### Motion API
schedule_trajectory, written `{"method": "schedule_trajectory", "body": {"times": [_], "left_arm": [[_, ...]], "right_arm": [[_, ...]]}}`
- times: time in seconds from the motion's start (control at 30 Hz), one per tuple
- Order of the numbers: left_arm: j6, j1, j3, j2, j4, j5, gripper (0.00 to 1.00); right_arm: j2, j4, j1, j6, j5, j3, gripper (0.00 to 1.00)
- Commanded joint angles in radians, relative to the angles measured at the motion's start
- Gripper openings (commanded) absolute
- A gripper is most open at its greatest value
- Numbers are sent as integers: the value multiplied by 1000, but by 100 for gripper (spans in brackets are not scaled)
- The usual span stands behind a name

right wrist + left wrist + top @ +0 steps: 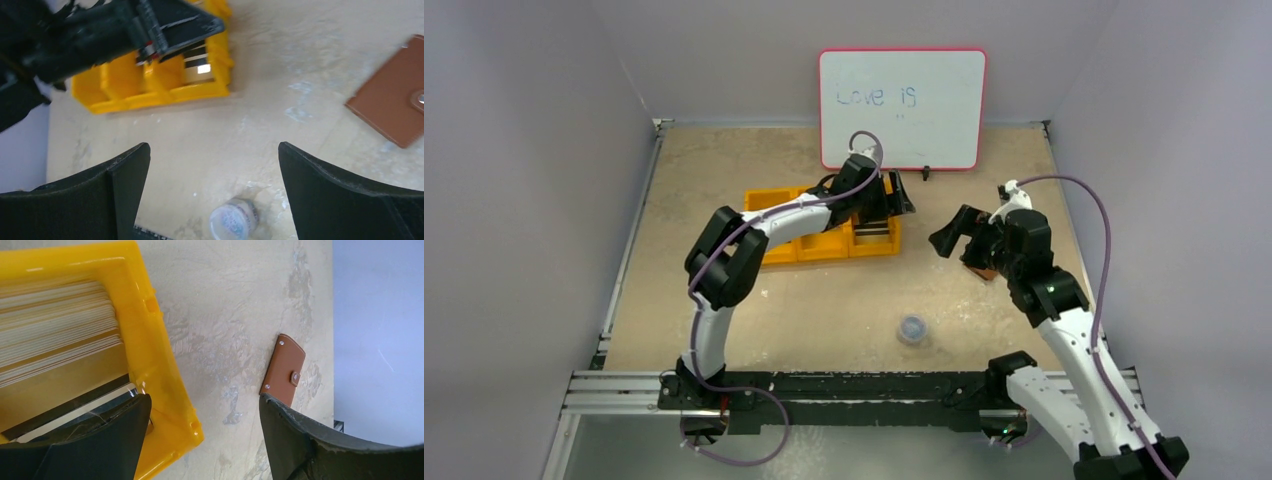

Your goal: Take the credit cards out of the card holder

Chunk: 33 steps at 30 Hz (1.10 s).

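Brown leather marked the card holder (392, 107), which lay shut and flat on the sandy table (844, 300) with its snap tab fastened. It sat to the right of the yellow bin (824, 245) and apart from it, and in the top view only a sliver of it showed beneath the right arm's wrist. Credit cards (60, 335) sat packed together in the bin's rightmost compartment, pale and beige, a few showing dark stripes in the right wrist view. The left gripper (203, 402) hung over that compartment's right corner with its jaws spread wide and nothing between them. One finger (100, 440) sat above the cards, the other over bare table near the holder. The right gripper (214, 155) hovered above the table between the bin and the holder, jaws fully apart, gripping nothing. A small round pot (912, 328) rested on the table nearer the arm bases, well apart from bin and holder. At the far edge a pink-framed whiteboard (902, 108) stood against the wall, with faint blue writing on it.
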Motion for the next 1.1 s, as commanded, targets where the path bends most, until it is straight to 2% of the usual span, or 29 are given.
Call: {"method": "schedule_trajectory", "body": {"times": [0.0, 0.1, 0.17, 0.2, 0.27, 0.33, 0.47, 0.6, 0.7, 0.8, 0.93, 1.07], "left_arm": [[46, 1, 54, -149, 15, -58, 79], [71, 3, 36, -207, -10, -118, 81], [89, 6, 17, -253, -42, -184, 82], [97, 6, -1, -286, -61, -244, 82], [99, 13, -75, -378, -90, -416, 83], [87, 60, -167, -482, -103, -508, 86], [54, 225, -318, -674, -178, -524, 88], [119, 247, -384, -856, -256, -707, 95], [133, 247, -399, -949, -321, -813, 97], [136, 247, -418, -1014, -359, -843, 97], [137, 247, -445, -1046, -381, -866, 97], [147, 247, -463, -1036, -381, -868, 98]], "right_arm": [[-48, 52, 0, -79, -259, -31, 100], [-39, 60, 1, -76, -385, -81, 100], [-27, 83, 2, -67, -454, -116, 94], [-10, 92, 4, -57, -483, -126, 89], [30, 121, 45, -35, -506, -136, 89], [85, 139, 162, -4, -431, -117, 91], [224, 124, 392, 72, -224, -28, 94], [384, 72, 544, 127, -80, 33, 96], [470, 26, 639, 183, 16, 76, 98], [518, 15, 688, 201, 19, 84, 100], [554, 98, 732, 146, -146, 9, 100], [559, 7, 745, 179, -65, -1, 100]]}}
